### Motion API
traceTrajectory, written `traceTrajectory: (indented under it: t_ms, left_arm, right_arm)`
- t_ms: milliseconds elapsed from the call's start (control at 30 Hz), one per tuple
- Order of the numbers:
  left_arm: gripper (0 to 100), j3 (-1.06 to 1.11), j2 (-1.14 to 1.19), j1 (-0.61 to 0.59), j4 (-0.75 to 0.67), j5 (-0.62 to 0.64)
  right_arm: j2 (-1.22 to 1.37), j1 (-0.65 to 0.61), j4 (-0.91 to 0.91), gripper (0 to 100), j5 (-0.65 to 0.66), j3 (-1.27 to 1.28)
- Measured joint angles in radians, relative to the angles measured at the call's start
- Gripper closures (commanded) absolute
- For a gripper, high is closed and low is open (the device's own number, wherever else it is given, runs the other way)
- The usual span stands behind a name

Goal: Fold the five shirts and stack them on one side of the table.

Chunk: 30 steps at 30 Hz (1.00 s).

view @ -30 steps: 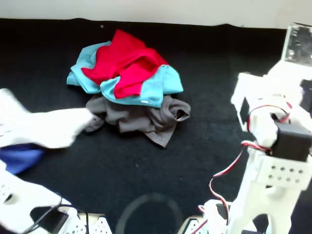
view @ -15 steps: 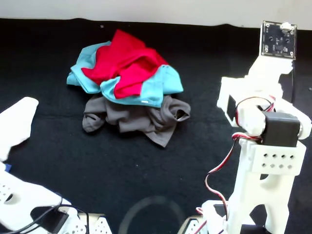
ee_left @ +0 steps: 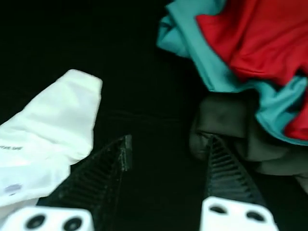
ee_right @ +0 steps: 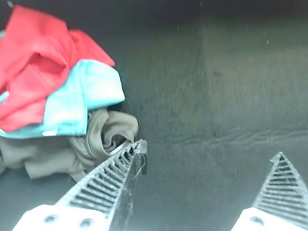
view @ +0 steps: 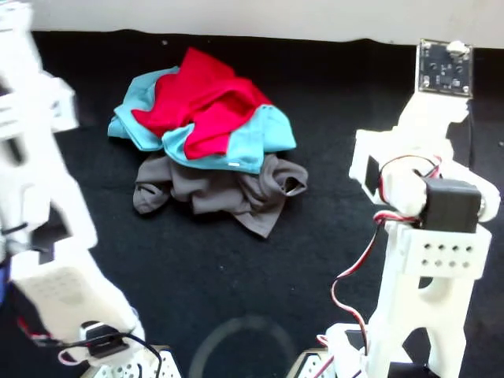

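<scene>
A crumpled pile sits far-middle on the black counter (view: 236, 276): the red shirt (view: 201, 102) lies on the teal shirt (view: 252, 138), with the grey shirt (view: 228, 193) stretched sideways along the near edge. My left end effector (ee_left: 168, 140) hangs spread near the grey shirt, with a white shirt (ee_left: 48, 130) beside one finger. My right end effector (ee_right: 211, 149) is also spread, beside the pile.
</scene>
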Motion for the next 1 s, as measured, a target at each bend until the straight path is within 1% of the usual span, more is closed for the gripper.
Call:
traceTrajectory:
  t_ms: [67, 200, 300, 433, 500, 533, 567, 633, 667, 700, 733, 767, 900, 1000]
  left_arm:
    - [66, 0.0, 0.061, 0.1, -0.012, 0.069]
    - [66, 0.0, 0.199, 0.241, -0.072, 0.209]
    - [66, 0.0, 0.296, 0.299, -0.143, 0.249]
    - [66, 0.0, 0.394, 0.361, -0.238, 0.259]
    - [68, 0.0, 0.437, 0.373, -0.281, 0.259]
    - [71, 0.0, 0.453, 0.373, -0.296, 0.259]
    - [76, 0.0, 0.465, 0.371, -0.305, 0.259]
    - [94, 0.0, 0.47, 0.371, -0.311, 0.259]
    - [100, 0.0, 0.47, 0.373, -0.311, 0.259]
    - [97, 0.0, 0.47, 0.373, -0.31, 0.261]
    - [97, 0.0, 0.47, 0.37, -0.31, 0.262]
    - [99, 0.0, 0.468, 0.368, -0.308, 0.262]
    - [99, -0.006, 0.414, 0.348, -0.276, 0.262]
    - [99, -0.046, 0.347, 0.31, -0.215, 0.261]
  right_arm:
    - [0.0, 0.0, 0.0, 62.6, 0.0, 0.04]
    - [0.0, 0.0, 0.0, 62.6, 0.0, 0.087]
    - [0.0, 0.0, 0.0, 62.6, 0.0, 0.095]
    - [0.0, 0.0, 0.0, 62.6, 0.0, 0.097]
    - [0.0, 0.002, 0.0, 62.6, 0.0, 0.097]
    - [0.0, 0.002, 0.0, 62.6, 0.0, 0.097]
    - [0.0, 0.002, 0.0, 62.6, 0.0, 0.097]
    - [0.0, 0.002, 0.0, 62.6, 0.0, 0.097]
    - [0.0, 0.002, 0.0, 62.6, 0.0, 0.097]
    - [0.0, 0.002, 0.0, 62.6, 0.0, 0.097]
    - [0.0, 0.002, 0.0, 62.6, 0.0, 0.097]
    - [0.0, 0.002, 0.0, 62.6, 0.0, 0.097]
    - [0.0, 0.002, 0.0, 62.6, 0.0, 0.097]
    - [0.0, 0.002, 0.0, 62.6, 0.0, 0.097]
